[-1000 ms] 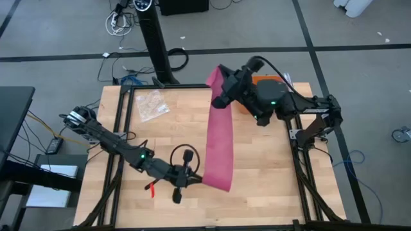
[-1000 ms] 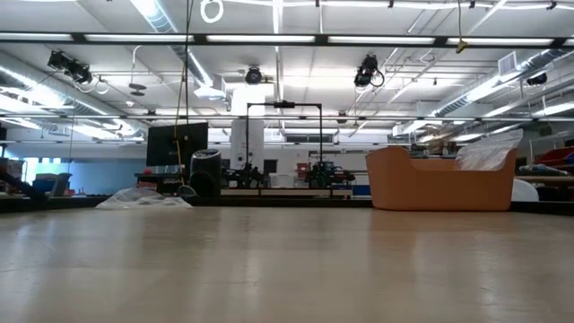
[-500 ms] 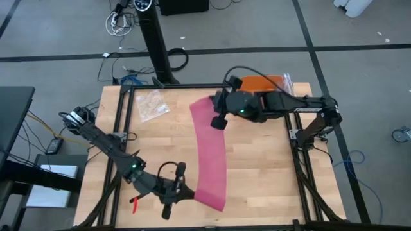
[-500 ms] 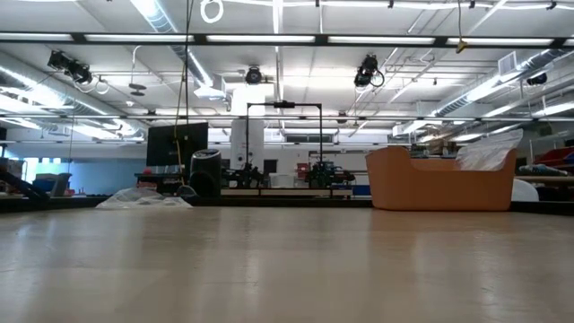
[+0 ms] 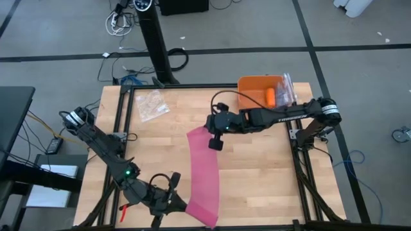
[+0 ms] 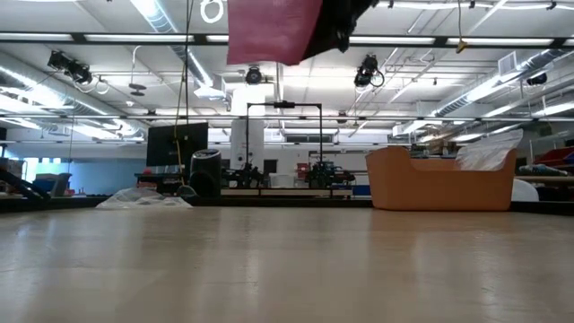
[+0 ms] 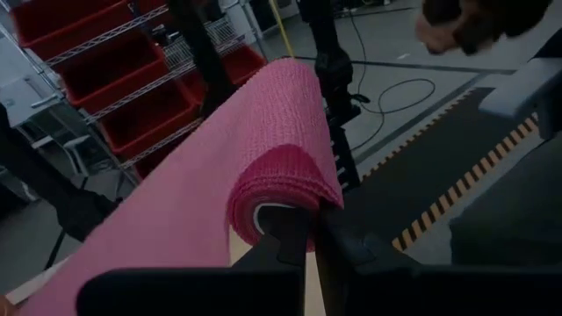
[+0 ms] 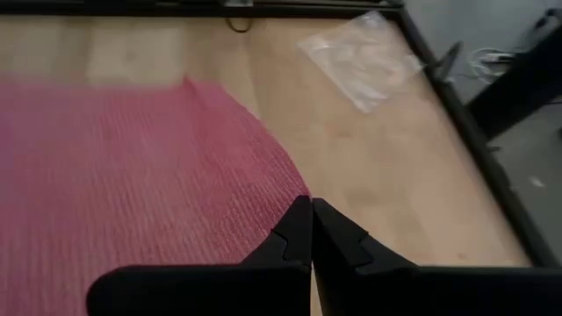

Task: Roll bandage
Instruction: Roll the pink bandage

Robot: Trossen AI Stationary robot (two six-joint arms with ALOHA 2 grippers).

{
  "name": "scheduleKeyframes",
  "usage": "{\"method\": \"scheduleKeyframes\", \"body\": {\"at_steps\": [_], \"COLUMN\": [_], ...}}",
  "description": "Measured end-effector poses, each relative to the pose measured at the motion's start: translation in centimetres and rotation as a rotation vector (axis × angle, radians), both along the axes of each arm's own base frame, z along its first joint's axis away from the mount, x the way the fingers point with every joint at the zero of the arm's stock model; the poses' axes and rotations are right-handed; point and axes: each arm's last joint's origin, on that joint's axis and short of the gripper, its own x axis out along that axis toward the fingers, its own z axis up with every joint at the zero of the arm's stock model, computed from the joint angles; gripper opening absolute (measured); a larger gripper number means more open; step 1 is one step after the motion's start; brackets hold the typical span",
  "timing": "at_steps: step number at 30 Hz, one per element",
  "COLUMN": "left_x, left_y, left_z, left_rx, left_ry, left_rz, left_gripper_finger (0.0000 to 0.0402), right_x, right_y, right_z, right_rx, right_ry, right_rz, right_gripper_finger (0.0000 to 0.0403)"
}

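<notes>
Wooden tabletop (image 5: 257, 167) under workshop lights — the bandage (image 5: 202, 173) stretches as a long pink band between both arms. Near the front edge, the left gripper (image 5: 172, 204) pinches its rolled end; mid-table, the right gripper (image 5: 214, 133) — fingers pressed together — clamps the far end aloft.

In the low view, my bandage (image 6: 273, 31) is cut off by the top edge, so its length and the dark shape beside it cannot be traced. From above, its near end ends in the left gripper by the front rail. The contents of the clear bag (image 5: 152, 104) are too small to identify.
</notes>
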Motion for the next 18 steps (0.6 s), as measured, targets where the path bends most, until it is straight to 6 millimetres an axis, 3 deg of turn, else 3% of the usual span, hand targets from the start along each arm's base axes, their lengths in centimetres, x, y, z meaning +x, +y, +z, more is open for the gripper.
{"method": "scheduleKeyframes", "body": {"at_steps": [4,9,18], "left_x": [-0.4,-0.7,-0.7], "left_y": [-0.4,-0.7,-0.8], "left_z": [0.0,0.0,0.0], "left_rx": [-0.004,-0.003,-0.009], "left_ry": [-0.001,-0.001,0.009], "left_rz": [-0.019,-0.035,-0.06], "left_gripper_finger": [0.0013,0.0013,0.0013], "right_x": [0.0,0.1,0.4], "right_y": [0.3,1.0,2.0], "right_z": [-1.6,-1.3,2.2], "right_rx": [0.009,0.033,0.026], "right_ry": [-0.004,-0.045,-0.147], "right_rz": [0.014,0.01,0.02], "right_gripper_finger": [0.0007,0.0039,0.0127]}}
